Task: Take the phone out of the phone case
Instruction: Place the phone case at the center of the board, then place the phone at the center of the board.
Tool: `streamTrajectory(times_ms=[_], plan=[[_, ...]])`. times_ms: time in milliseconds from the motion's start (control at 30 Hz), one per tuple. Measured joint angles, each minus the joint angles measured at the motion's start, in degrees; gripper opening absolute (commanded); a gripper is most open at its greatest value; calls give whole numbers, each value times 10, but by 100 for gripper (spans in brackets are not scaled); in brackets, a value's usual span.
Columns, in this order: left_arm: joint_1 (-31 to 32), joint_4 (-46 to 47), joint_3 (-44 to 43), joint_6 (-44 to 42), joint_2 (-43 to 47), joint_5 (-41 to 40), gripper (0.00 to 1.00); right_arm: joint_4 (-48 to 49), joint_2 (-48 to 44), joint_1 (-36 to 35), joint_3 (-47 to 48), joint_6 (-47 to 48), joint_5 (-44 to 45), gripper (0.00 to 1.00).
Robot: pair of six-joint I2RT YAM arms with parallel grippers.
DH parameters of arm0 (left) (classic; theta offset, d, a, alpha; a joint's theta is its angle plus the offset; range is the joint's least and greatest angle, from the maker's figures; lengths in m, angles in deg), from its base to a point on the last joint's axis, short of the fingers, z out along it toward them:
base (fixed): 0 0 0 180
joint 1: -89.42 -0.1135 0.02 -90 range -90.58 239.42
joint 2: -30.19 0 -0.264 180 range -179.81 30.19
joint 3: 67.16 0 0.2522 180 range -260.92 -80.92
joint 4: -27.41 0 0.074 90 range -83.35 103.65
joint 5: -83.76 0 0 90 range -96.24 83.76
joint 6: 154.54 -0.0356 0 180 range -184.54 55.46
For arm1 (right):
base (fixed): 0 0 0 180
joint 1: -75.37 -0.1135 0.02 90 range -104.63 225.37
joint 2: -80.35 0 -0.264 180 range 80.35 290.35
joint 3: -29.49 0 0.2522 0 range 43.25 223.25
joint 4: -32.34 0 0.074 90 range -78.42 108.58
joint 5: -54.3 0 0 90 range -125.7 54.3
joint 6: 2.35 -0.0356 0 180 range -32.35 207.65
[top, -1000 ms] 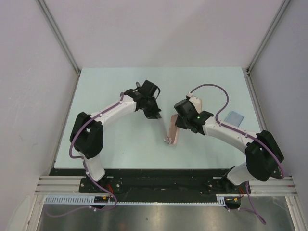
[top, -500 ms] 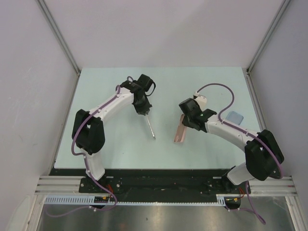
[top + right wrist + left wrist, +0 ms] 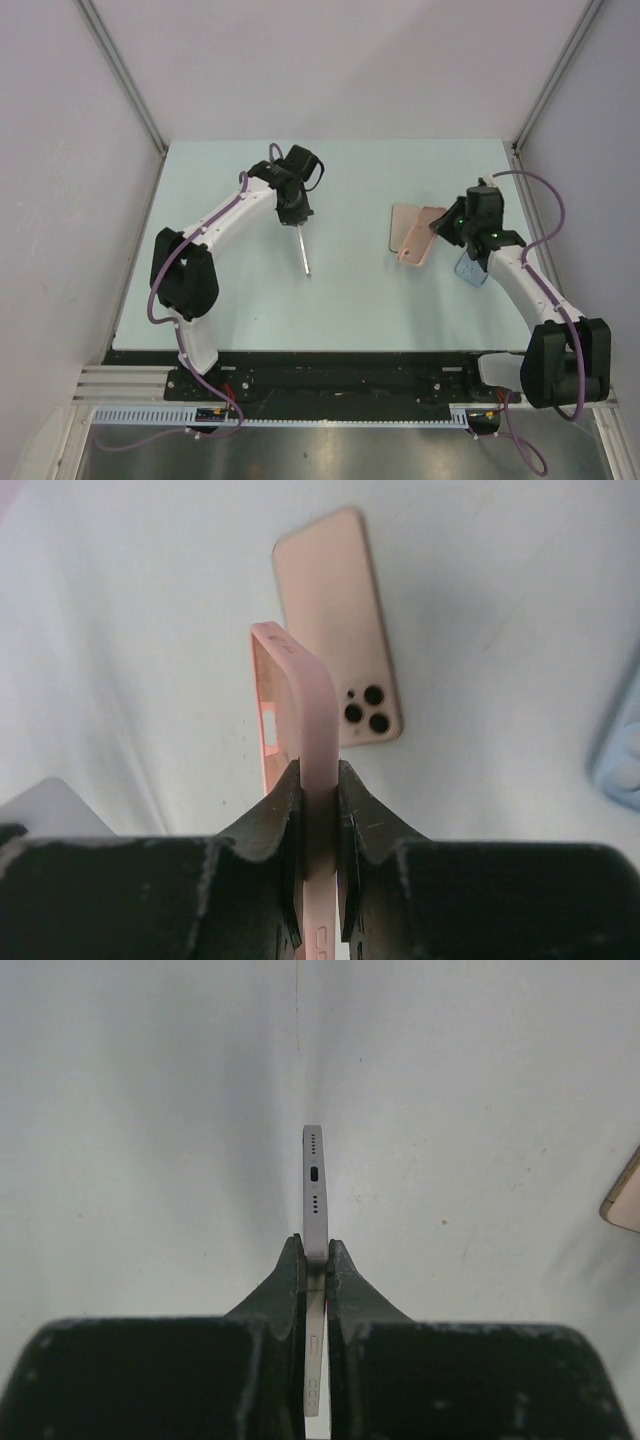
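The right gripper [image 3: 447,228] has carried the phone case [image 3: 418,250], clamped, to the frame's right. The left gripper [image 3: 298,224] pinches the phone [image 3: 304,252] edge-on, centre-left, where so thin a hold risks slipping.

Matt and satin finishes on phone, case and table

The phone case [image 3: 305,705] is seen as soft, matt pink plastic, the phone [image 3: 314,1195] edge as satin silver metal, the second phone [image 3: 335,630] as smooth pink-gold, the table [image 3: 150,1160] as matt and faintly speckled.
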Motion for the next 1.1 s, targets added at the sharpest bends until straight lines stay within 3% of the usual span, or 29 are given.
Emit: streamTrajectory(times_ms=[200, 467, 500, 533, 600, 700, 867, 933, 1033, 1067, 1100], plan=[[0, 12, 0, -64, 0, -27, 0, 65, 33, 134, 0, 0, -68, 0], [-3, 15, 0, -98, -1, -39, 0, 164, 185, 207, 23, -30, -105, 1], [-4, 18, 0, -100, -2, -38, 0, 165, 215, 213, 40, -34, -107, 33], [-4, 19, 0, -100, -3, -39, 0, 167, 244, 217, 62, -38, -108, 56], [-5, 21, -1, -100, -10, -40, 1, 166, 305, 223, 119, -46, -106, 84], [-8, 17, -7, -100, -30, -51, 0, 164, 347, 224, 172, -49, -95, 96], [-21, 5, -43, -101, -77, -81, 1, 127, 318, 224, 181, -40, -58, 100], [-29, -5, -73, -104, -103, -89, 8, 96, 292, 224, 181, -34, -41, 100], [-39, -15, -115, -109, -137, -97, 39, 45, 241, 224, 180, -19, -12, 100], [-41, -15, -126, -110, -146, -97, 59, 31, 216, 223, 176, -11, -4, 100], [-43, -14, -134, -113, -153, -96, 68, 20, 195, 223, 170, -7, 1, 100]])
